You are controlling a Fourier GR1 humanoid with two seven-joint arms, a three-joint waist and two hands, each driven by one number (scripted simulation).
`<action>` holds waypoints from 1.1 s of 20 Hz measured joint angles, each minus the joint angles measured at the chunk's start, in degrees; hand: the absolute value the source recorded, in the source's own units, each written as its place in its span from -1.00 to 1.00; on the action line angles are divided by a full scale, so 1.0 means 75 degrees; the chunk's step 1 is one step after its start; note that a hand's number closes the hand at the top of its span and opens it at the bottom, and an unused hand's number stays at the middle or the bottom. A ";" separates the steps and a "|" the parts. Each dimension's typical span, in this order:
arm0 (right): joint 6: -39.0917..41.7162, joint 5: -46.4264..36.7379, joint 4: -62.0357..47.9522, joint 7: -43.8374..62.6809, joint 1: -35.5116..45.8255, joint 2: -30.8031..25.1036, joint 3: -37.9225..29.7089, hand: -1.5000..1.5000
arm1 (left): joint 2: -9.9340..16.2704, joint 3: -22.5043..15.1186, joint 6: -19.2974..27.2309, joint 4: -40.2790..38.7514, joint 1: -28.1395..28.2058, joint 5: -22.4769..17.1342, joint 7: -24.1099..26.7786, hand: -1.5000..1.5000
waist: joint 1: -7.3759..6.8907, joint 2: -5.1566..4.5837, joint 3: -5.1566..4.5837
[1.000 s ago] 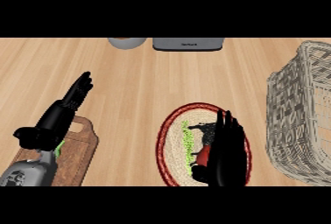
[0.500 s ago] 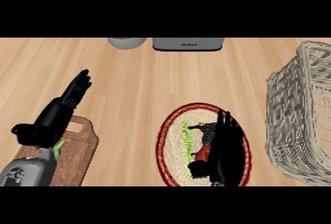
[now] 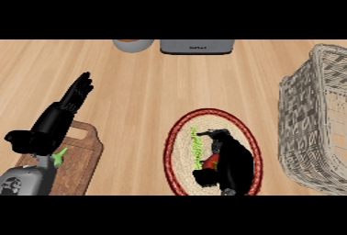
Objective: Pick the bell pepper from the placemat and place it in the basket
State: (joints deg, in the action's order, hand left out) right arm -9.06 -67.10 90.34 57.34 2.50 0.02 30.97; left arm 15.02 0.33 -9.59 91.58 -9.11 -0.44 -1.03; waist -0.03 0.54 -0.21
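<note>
Right robot hand [image 3: 230,161] lies over the oval placemat [image 3: 177,137], its black fingers curled down around the red bell pepper [image 3: 210,162], of which only a small red patch shows beside the palm. A bright green streak, part of the mat's printed design, shows on the woven mat just to the left of the hand. The pepper sits within the mat's red border, in its lower half, and most of it is hidden, so I cannot tell whether it rests on the mat or is raised off it. The wicker basket [image 3: 305,119] stands at the right side of the wooden surface [image 3: 156,87], just beside the placemat and apart from the pepper. Left robot hand [image 3: 64,110] shows at the left of the view, fingers straight and held together, pointing up and away, holding nothing. Below it a brown cutting board [image 3: 85,158] lies on the surface, partly covered by the grey forearm. At the far edge are a grey rounded vessel [image 3: 133,44] and a dark grey box-like appliance [image 3: 197,46], both cut off by the top of the view.
</note>
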 measured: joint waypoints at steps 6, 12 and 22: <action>0.0167 -0.0149 -0.0130 0.0059 0.0188 -0.0002 0.0199 1.00 | -0.0143 0.0016 -0.0019 -0.0056 -0.0023 0.0133 -0.0009 0.00 | 0.0003 0.0027 -0.0011; 0.0246 -0.0677 -0.0241 -0.0048 0.0281 -0.0072 0.0471 1.00 | -0.0147 0.0078 -0.0078 0.0059 0.0019 0.0140 -0.0094 0.00 | 0.0004 0.0073 -0.0029; 0.0324 -0.0033 0.2652 -0.2077 -0.2251 -0.2484 0.2385 1.00 | -0.0152 0.0194 -0.0064 0.0014 0.0019 0.0156 -0.0075 0.00 | 0.0124 0.0003 0.0012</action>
State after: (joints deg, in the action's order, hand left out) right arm -6.63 -67.35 110.24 41.76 -14.39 -18.61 48.86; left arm 13.87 1.79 -10.08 91.68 -8.96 0.74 -1.59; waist 0.90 0.56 -0.12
